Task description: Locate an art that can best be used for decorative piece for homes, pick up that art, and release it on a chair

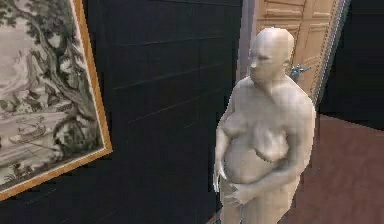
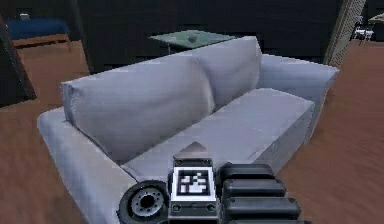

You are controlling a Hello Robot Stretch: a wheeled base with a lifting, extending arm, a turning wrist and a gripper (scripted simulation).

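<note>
Gripper (image 2: 146, 203) low against the grey sofa (image 2: 215, 105), its opening and any held thing indiscernible.

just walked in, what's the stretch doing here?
It faces a pale statue standing by a wooden door, with a framed picture on the dark wall beside it. On the arm side, the arm sits low in front of a grey sofa; I cannot tell whether the gripper holds anything.

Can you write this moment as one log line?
ahead: statue, framed picture | side: grey sofa | arm: at bottom edge | jaws hold: cannot tell
</note>
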